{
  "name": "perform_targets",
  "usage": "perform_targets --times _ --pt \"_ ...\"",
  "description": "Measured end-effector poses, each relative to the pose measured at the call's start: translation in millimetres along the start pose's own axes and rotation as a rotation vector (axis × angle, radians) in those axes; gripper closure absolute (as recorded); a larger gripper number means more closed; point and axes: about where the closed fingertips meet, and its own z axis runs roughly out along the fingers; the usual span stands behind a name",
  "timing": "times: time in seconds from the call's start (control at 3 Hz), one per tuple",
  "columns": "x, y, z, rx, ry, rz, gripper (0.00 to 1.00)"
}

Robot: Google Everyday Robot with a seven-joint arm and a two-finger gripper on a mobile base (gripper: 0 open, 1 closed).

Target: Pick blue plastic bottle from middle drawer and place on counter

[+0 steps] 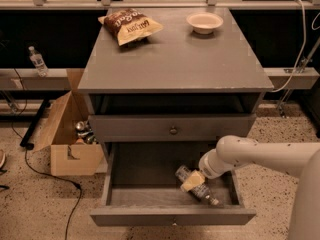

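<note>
The blue plastic bottle point(204, 192) lies on its side in the open middle drawer point(172, 215), right of centre, cap end toward the front right. My gripper point(192, 180) reaches in from the right on a white arm point(250, 156). It sits just over the middle of the bottle and leaves both ends in view. The grey counter point(175, 59) is the cabinet top above.
A chip bag point(130, 25) and a white bowl point(204, 21) sit at the back of the counter. The drawer with a round knob point(173, 130) is just above the wide-open one. A cardboard box point(70, 134) and a cable point(55, 176) lie on the floor to the left.
</note>
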Motion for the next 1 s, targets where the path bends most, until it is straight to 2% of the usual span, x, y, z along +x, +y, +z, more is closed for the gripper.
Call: perform_targets --times 1.0 --pt "14.1 6.6 59.5 -0.008 0.044 0.048 0.00"
